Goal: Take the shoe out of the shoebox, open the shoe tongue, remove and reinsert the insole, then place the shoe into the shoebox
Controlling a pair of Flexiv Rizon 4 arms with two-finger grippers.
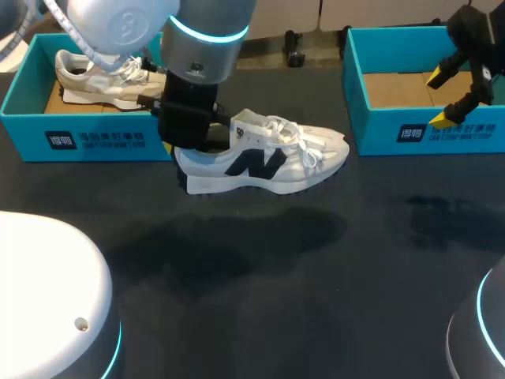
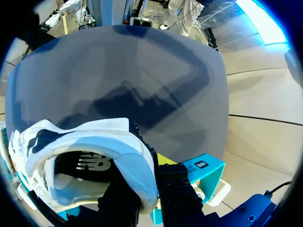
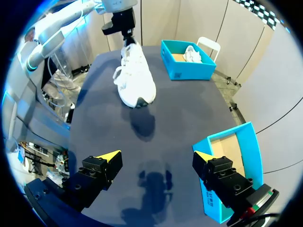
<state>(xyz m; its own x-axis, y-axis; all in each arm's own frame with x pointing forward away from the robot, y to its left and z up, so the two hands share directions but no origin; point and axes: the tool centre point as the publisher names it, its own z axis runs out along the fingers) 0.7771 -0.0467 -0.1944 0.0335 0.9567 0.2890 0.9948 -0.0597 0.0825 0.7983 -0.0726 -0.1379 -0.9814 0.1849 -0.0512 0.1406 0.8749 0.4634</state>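
1. Table (image 1: 260,316), dark top. The widest open stretch lies on the near side of the sneaker, from its sole back to my two arm bases. Only shadows fall on it.

2. White sneaker (image 1: 268,158), dark emblem on its side, laces loose. It is held off the table with its sole roughly level and its shadow spread on the tabletop below. The toe points to my right. It is outside both boxes and hangs between them.

3. Left gripper (image 1: 193,134), mine, at the sneaker's heel. It is clenched on the heel collar. In the left wrist view the padded heel rim sits pinched between my fingers (image 2: 175,189), with the sneaker's dark inside ahead of them.

4. Left shoebox (image 1: 87,142), teal, lid off, behind and beside the sneaker's heel. Its front right corner is just beside my left gripper, so there is little room on that side.

5. Second white shoe (image 1: 102,79), lying inside that shoebox, well back from the sneaker's heel.

6. Right shoebox (image 1: 430,130), teal, lid off, brown cardboard floor showing. It sits just past the sneaker's toe. A narrow strip of table shows between the toe and the box's near left corner.

7. Right gripper (image 1: 442,99), mine, over the right shoebox, well apart from the sneaker's toe. Its fingers are spread wide and grasp nothing. The right wrist view has one finger above the box's edge and the other above bare table.
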